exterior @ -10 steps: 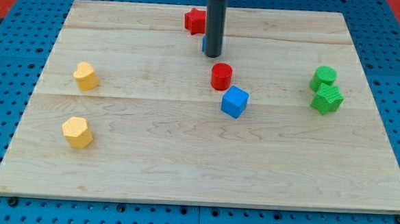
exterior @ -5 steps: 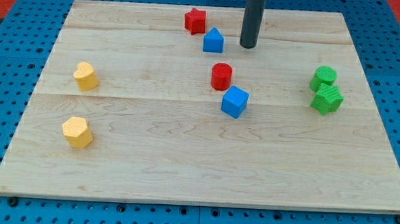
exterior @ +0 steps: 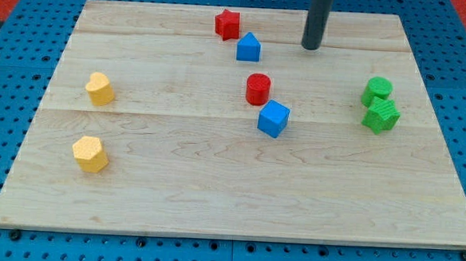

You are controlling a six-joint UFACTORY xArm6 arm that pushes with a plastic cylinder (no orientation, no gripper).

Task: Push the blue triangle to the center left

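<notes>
My tip (exterior: 311, 48) sits near the view's top of the wooden board (exterior: 214, 193), to the view's right of the blue triangle (exterior: 248, 47) and apart from it, not touching. This rig has no fingers; the rod is bare. The blue triangle lies near the top centre, just beside the red star-like block (exterior: 227, 24). Below it sit the red cylinder (exterior: 257, 89) and blue cube (exterior: 273, 118), close together. Two yellow blocks (exterior: 100, 88) (exterior: 90, 154) at view's left; two green blocks (exterior: 377, 90) (exterior: 381, 116), touching, at right.
</notes>
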